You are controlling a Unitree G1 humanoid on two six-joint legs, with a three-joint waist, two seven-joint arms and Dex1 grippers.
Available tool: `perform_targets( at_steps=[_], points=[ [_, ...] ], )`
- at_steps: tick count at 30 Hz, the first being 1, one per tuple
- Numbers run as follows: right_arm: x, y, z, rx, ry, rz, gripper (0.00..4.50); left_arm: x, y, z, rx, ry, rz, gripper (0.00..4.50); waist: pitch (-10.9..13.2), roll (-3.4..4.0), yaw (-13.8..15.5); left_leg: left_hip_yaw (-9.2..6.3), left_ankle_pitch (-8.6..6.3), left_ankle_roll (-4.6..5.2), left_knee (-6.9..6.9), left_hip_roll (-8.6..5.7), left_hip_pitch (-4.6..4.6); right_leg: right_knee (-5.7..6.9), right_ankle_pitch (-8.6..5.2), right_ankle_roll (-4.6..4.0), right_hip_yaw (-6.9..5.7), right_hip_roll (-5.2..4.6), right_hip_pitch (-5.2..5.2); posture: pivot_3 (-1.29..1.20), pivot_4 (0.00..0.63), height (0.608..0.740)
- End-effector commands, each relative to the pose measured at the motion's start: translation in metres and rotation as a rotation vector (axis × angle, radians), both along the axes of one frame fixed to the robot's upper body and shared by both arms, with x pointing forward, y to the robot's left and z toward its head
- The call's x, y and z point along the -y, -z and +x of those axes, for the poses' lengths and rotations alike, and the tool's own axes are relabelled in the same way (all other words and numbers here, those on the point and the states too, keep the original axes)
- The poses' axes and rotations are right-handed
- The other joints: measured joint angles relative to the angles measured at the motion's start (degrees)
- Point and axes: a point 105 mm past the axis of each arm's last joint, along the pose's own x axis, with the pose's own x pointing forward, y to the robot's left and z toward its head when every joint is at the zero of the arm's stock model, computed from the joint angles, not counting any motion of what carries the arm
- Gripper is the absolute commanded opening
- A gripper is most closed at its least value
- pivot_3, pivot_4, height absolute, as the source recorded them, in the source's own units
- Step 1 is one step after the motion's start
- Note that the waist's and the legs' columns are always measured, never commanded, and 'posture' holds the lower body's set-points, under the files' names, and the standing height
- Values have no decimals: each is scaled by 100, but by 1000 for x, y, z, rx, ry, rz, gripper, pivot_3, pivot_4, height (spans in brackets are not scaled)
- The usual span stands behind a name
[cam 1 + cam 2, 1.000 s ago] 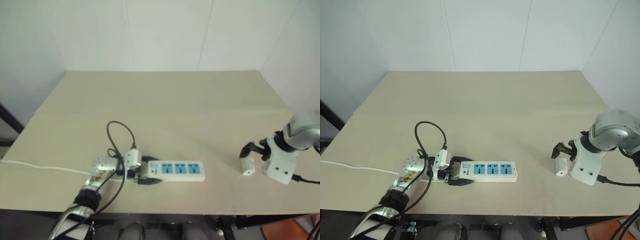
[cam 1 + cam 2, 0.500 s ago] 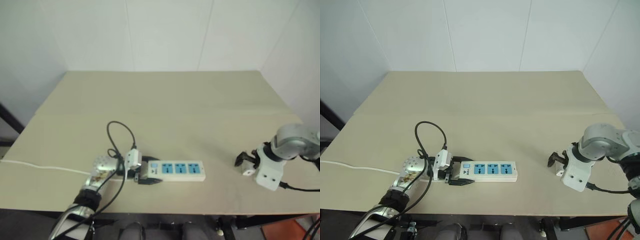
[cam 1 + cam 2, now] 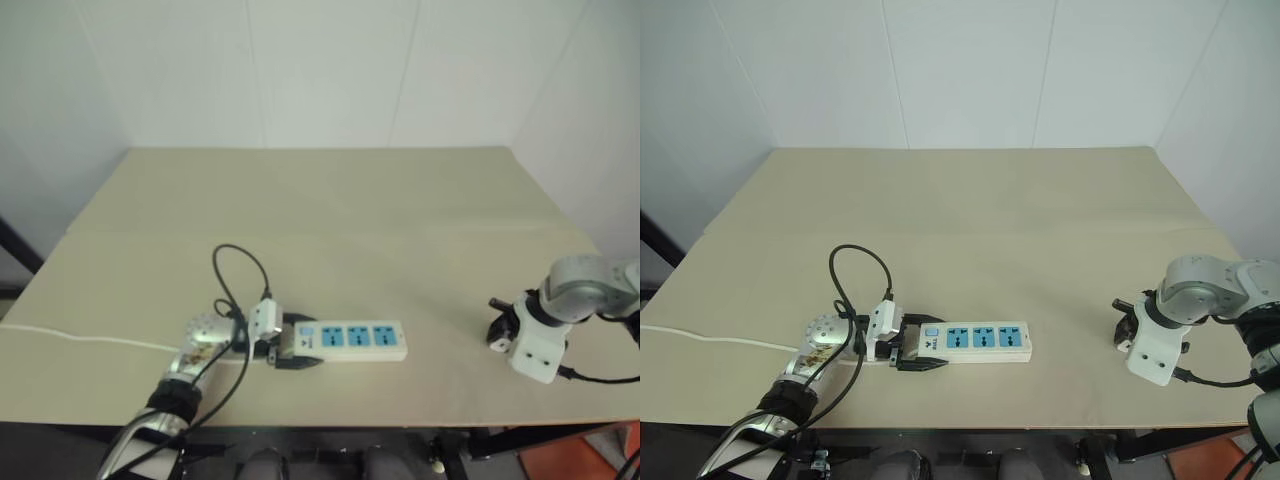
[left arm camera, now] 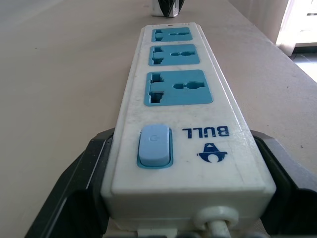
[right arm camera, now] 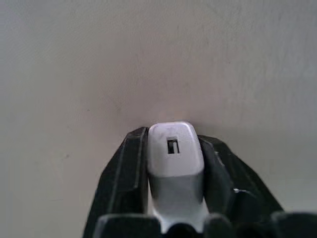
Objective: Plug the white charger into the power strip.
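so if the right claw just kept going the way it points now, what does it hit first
Most likely the table. The right claw points nearly straight down, shut on the white charger, and bare tabletop lies directly beyond it. The charger's end would probably touch first; the remaining gap is unclear.

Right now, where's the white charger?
On the table's right side, clamped between the right gripper's fingers, far right of the power strip.

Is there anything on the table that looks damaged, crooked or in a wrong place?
Nothing stands out. The power strip lies flat on the table, its switch end between the left gripper fingers. The right gripper is shut on the white charger, well to the strip's right. No damage is visible.
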Motion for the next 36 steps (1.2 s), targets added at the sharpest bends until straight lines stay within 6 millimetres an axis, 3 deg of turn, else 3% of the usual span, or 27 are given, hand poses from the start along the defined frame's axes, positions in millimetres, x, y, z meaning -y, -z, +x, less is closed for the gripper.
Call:
perform_targets(
  at_steps=[1, 7, 13, 14, 17, 21, 23, 27, 36],
  points=[
    [-13, 1, 2, 16, -52, 37, 1178, -1, 23, -6, -62, 2, 78, 3336, 0, 0, -5, 0, 0, 0, 0, 0, 4, 0, 0, 0, 0, 0, 4, 0, 150, 740],
    [-25, -15, 13, 93, -25, 143, 1178, -1, 23, -5, -60, 4, 81, 3336, 0, 0, -38, -2, 0, 0, 0, 0, 7, -1, 1, 0, 0, 0, 8, 0, 150, 740],
    [-60, -84, 35, 160, 151, 464, 1178, 0, 24, -6, -63, 11, 81, 3336, 5, 19, -43, 1, 0, 0, 0, -1, 5, -2, 8, -1, 6, -5, 8, 0, 150, 740],
    [-72, -101, 38, 139, 209, 599, 1178, 0, 24, -6, -63, 11, 81, 3336, 5, 19, -32, -1, -1, 2, 0, 0, 4, -5, 8, -1, 4, -4, 7, 0, 150, 740],
    [-104, -146, 32, -46, 309, 974, 1178, 2, 25, -6, -62, 14, 82, 3336, 5, 19, -1, -6, -5, 9, -3, 7, -2, -14, 9, -3, -2, -1, 8, 0, 150, 740],
    [-140, -171, 6, -444, 406, 1342, 1178, 3, 25, -6, -61, 17, 80, 3336, 3, 16, 104, -17, -7, 10, -4, 21, -19, -16, 9, -5, -13, -1, -7, 0, 150, 740],
    [-153, -171, -1, -612, 474, 1462, 1178, 3, 25, -6, -61, 19, 78, 3336, 2, 16, 127, -18, -7, 11, -5, 23, -34, -14, 9, -8, -13, 0, -20, 0, 150, 740],
    [-167, -163, -1, -766, 580, 1622, 1178, 2, 24, -7, -63, 24, 77, 3336, 1, 19, 129, -15, -7, 11, -3, 18, -58, -13, 12, -9, -12, 5, -44, 0, 150, 740],
    [-196, -107, -4, -801, 660, 1665, 1178, 2, 23, -6, -66, 33, 78, 3336, -1, 19, 127, -11, -7, 11, -1, 15, -90, -10, 13, 6, -16, 13, -76, 0, 150, 740]
  ],
)
